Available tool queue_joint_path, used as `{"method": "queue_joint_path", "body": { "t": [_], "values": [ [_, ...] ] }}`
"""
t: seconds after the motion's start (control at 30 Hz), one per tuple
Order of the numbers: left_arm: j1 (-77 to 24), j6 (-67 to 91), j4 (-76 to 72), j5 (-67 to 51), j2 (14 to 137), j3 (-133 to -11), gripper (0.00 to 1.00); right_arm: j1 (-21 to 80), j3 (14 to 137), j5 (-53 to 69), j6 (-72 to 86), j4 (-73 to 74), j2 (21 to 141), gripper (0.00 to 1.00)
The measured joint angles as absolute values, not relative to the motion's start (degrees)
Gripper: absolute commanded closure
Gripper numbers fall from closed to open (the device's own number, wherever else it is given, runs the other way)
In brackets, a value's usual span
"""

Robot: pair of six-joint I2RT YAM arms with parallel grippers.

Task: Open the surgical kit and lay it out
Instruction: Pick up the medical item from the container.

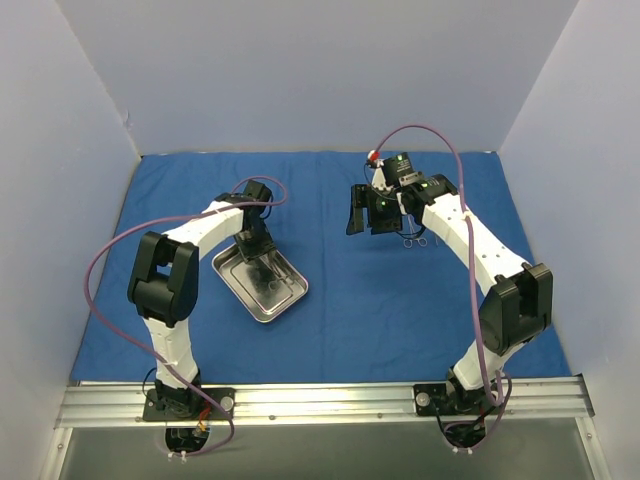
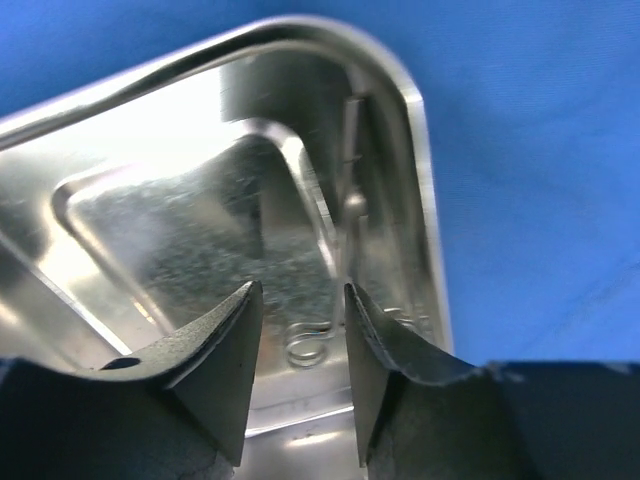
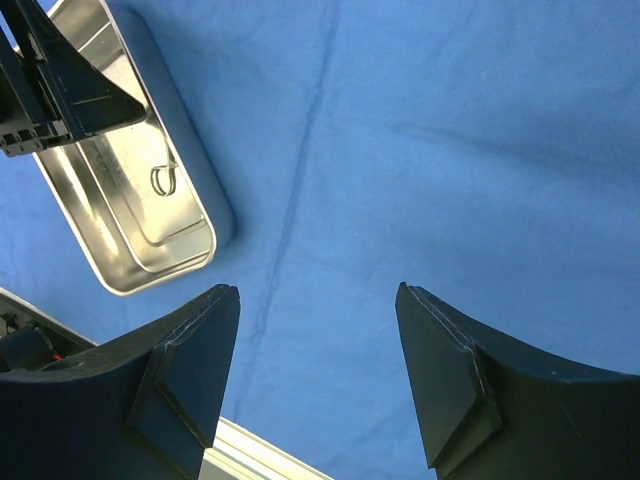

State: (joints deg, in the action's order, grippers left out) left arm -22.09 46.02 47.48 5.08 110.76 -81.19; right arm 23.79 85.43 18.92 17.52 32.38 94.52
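Observation:
The blue cloth wrap [image 1: 360, 300] lies spread flat over the table. The steel tray [image 1: 285, 303] sits on it left of centre, turned at an angle. My left gripper [image 1: 256, 250] is open and low over the tray's far end. In the left wrist view the left gripper [image 2: 300, 300] has its jaws either side of the ring handles of a thin metal instrument [image 2: 306, 343] that lies in the tray [image 2: 150, 130]. My right gripper [image 1: 368, 220] is open, empty and raised above the cloth. Small scissor-like instruments [image 1: 416, 240] lie on the cloth beside the right arm.
The right wrist view shows the right gripper [image 3: 318, 290] wide open over bare blue cloth [image 3: 420, 130], with the tray [image 3: 195, 245] and its instrument [image 3: 163, 180] at upper left. Grey walls enclose three sides. A metal rail [image 1: 320, 400] runs along the near edge.

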Motion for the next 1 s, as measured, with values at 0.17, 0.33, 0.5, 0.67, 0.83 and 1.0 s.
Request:
{"method": "queue_joint_path", "body": {
  "t": [0.17,0.33,0.5,0.67,0.83,1.0],
  "values": [
    [-22.2,45.45,46.15,4.14,111.35,-82.37,0.48,23.53,85.43,18.92,17.41,32.38,94.52,0.35],
    [-22.41,44.42,46.02,3.95,111.92,-82.43,0.46,23.29,85.41,18.92,17.34,32.38,94.52,0.35],
    [-22.9,43.4,44.71,3.33,112.12,-81.67,0.44,23.22,85.34,18.92,17.37,32.36,94.52,0.35],
    [-23.83,42.59,44.07,3.22,113.16,-80.53,0.44,23.22,84.88,18.92,17.37,32.36,94.52,0.35],
    [-24.69,42.09,48.07,5.23,115.52,-83.77,0.45,23.22,84.82,18.92,17.41,32.32,94.48,0.35],
    [-24.84,41.65,50.74,5.96,117.3,-86.13,0.5,23.22,84.68,18.92,17.58,32.23,94.24,0.35]
  ]
}}
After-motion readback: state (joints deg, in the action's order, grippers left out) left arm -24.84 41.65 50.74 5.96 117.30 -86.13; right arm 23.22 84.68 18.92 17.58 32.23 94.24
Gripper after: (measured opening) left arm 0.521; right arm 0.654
